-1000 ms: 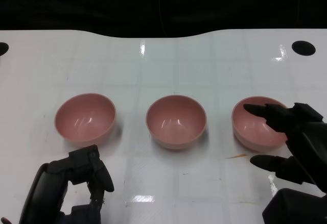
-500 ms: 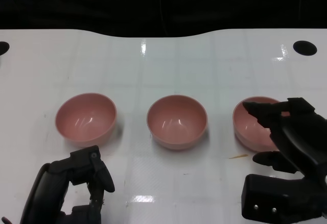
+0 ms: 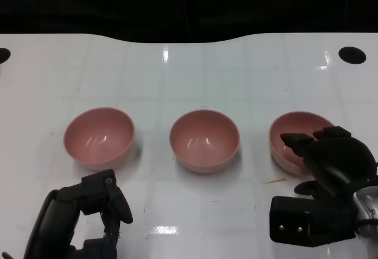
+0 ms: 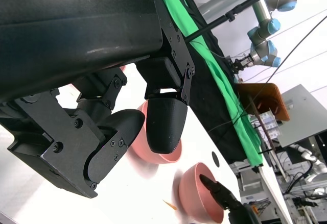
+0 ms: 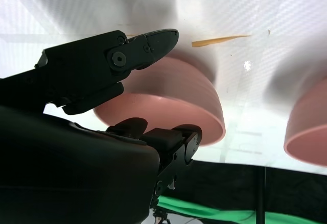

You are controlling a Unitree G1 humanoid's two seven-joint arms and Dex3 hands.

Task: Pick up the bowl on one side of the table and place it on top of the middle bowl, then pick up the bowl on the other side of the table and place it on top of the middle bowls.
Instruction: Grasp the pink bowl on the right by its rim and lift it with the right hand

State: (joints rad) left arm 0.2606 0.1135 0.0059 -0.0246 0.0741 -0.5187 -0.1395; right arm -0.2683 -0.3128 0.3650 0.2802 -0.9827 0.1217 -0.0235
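Three bowls sit in a row across the middle of your head view, on the table (image 3: 177, 70).
Left bowl (image 3: 99, 136), middle bowl (image 3: 204, 139), right bowl (image 3: 293, 138); right hand (image 3: 331, 164) overlaps the right bowl at lower right, left hand (image 3: 82, 217) lies lower left.

No readable text, labels, brands, numbers or signs in any view: none on bowls, table or hands.
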